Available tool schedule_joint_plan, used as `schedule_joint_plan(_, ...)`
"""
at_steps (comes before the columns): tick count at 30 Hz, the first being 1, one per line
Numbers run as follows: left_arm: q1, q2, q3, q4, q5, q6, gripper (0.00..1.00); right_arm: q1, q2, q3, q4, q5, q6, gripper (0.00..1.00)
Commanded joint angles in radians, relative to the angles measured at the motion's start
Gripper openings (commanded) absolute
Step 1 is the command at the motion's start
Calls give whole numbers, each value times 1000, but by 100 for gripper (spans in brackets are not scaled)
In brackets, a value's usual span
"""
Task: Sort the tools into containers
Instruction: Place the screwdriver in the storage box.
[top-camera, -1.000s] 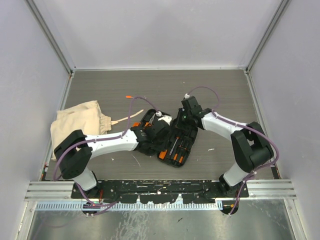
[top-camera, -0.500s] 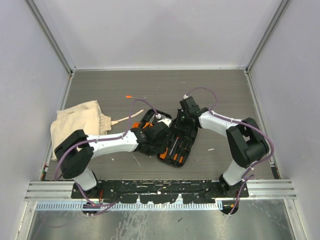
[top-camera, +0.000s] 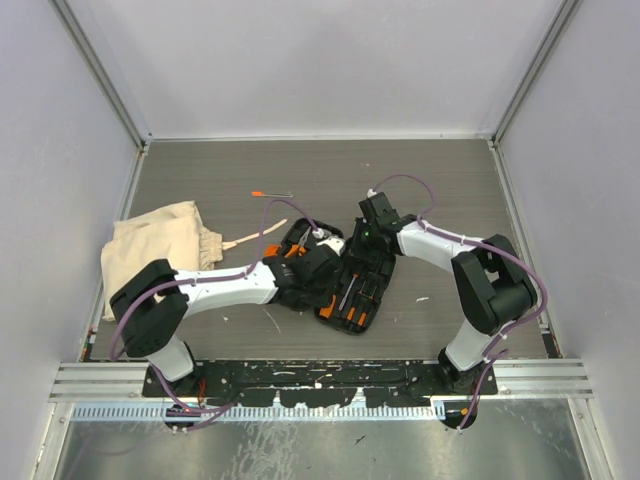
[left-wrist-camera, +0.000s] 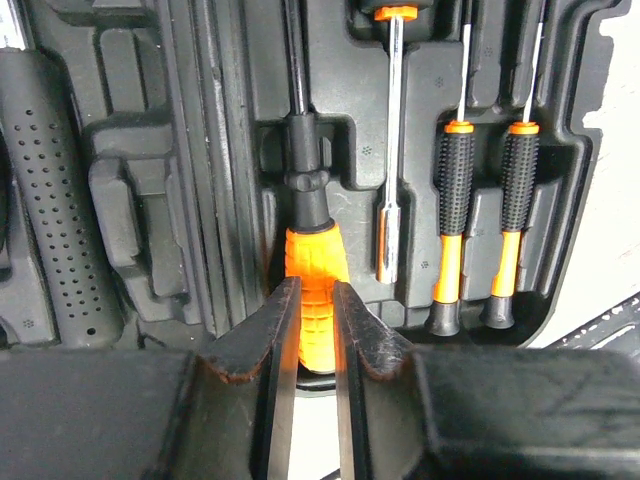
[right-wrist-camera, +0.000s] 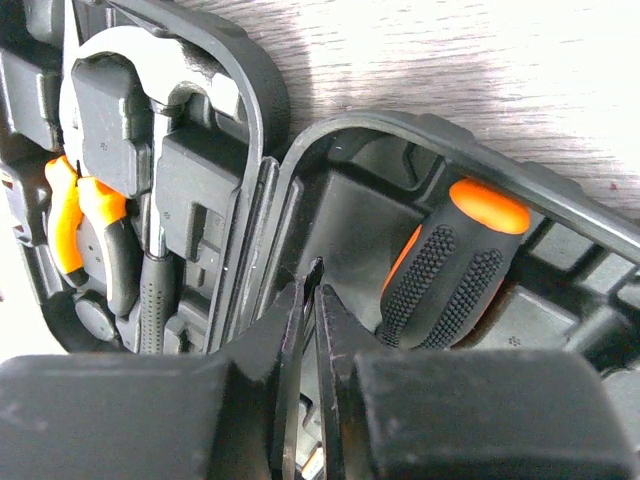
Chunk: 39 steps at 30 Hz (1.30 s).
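Observation:
The black tool case (top-camera: 372, 272) lies open in the middle of the table. In the left wrist view my left gripper (left-wrist-camera: 317, 305) is part open around the orange handle of a screwdriver (left-wrist-camera: 312, 262) that lies in its moulded slot. Two small black-and-orange screwdrivers (left-wrist-camera: 455, 215) and a steel driver (left-wrist-camera: 390, 170) sit in slots to the right of it, and the hammer handle (left-wrist-camera: 50, 210) to the left. My right gripper (right-wrist-camera: 312, 292) is shut on a thin black shaft in the case (right-wrist-camera: 262, 235), beside a large screwdriver handle (right-wrist-camera: 450, 265). Orange pliers (right-wrist-camera: 85, 215) rest in the other half.
A beige cloth bag (top-camera: 158, 245) lies at the left, with a thin pale stick (top-camera: 252, 238) beside it. A thin orange-tipped driver (top-camera: 270, 194) lies loose on the table behind the case. Both arms crowd over the case.
My left gripper's jaws have narrowed around the orange screwdriver handle. The right gripper has moved slightly down in the case.

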Motion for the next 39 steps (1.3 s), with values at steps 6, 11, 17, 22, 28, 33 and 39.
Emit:
schedule_joint_plan(6, -8, -22, -32, -65, -35, 31, 16, 6, -119, -3, -9, 52, 1, 14)
schedule_joint_plan(11, -7, -55, -24, -86, -49, 36, 18, 6, -155, 10, -17, 66, -5, 15)
schedule_joint_plan(17, -6, -69, 71, -94, -46, 37, 28, 6, -145, 18, -14, 60, -5, 16)
schedule_joint_plan(22, -7, -39, 109, -80, -46, 38, 33, 6, -143, 11, -8, 55, -2, 16)
schedule_joint_plan(28, -7, 12, 121, -72, -47, 42, 33, 6, -139, 6, -7, 51, -2, 16)
schedule_joint_plan(33, -6, 44, 123, -80, -37, 45, 31, 6, -134, 6, -6, 52, -3, 16)
schedule_joint_plan(39, -27, 37, 98, -106, -46, 42, 30, 6, -112, 16, -8, 54, -1, 16)
